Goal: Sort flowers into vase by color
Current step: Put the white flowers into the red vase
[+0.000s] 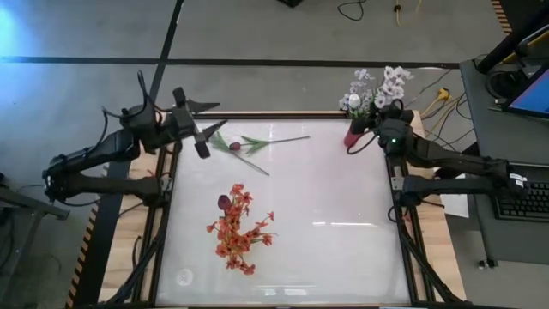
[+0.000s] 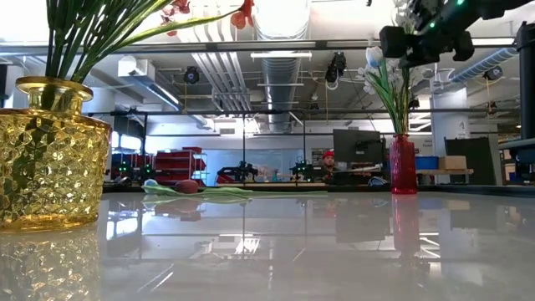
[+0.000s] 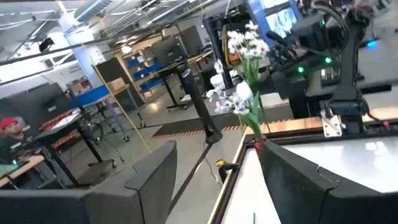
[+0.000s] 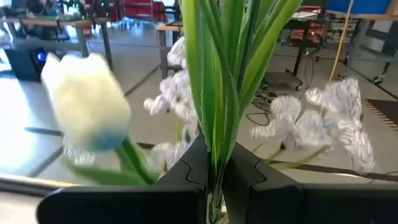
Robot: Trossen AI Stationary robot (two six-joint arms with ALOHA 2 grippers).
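Note:
A dark maroon tulip [image 1: 234, 147] [image 2: 190, 186] lies flat on the table near the far left, its stem pointing right. Red-orange sprays with a maroon bud [image 1: 238, 227] stand in a gold glass vase [image 2: 50, 155]. In the red vase [image 1: 353, 136] [image 2: 403, 167] at the far right corner stand white and lavender sprays [image 1: 383, 86] [image 4: 336, 112] and a white bud [image 1: 353, 102] [image 4: 87, 106]. My left gripper [image 1: 199, 123] [image 3: 227, 180] is open in the air over the far left corner, just left of the tulip. My right gripper [image 1: 367, 130] [image 4: 214, 180] is shut above the red vase. My right gripper pinches a bundle of green stems and long leaves [image 4: 216, 146] between its two fingers, well above the red vase's mouth. The fingers come level from the table's right side, across the upright stems. The stems' lower ends stay in the vase [image 2: 403, 146].
Black frame rails [image 1: 283, 115] run along the table's edges. Most of the white tabletop [image 1: 334, 223] between the two vases is bare. Desks, cables and a keyboard [image 1: 523, 202] lie beyond the right edge; a person in a red cap [image 3: 9, 127] sits in the room behind.

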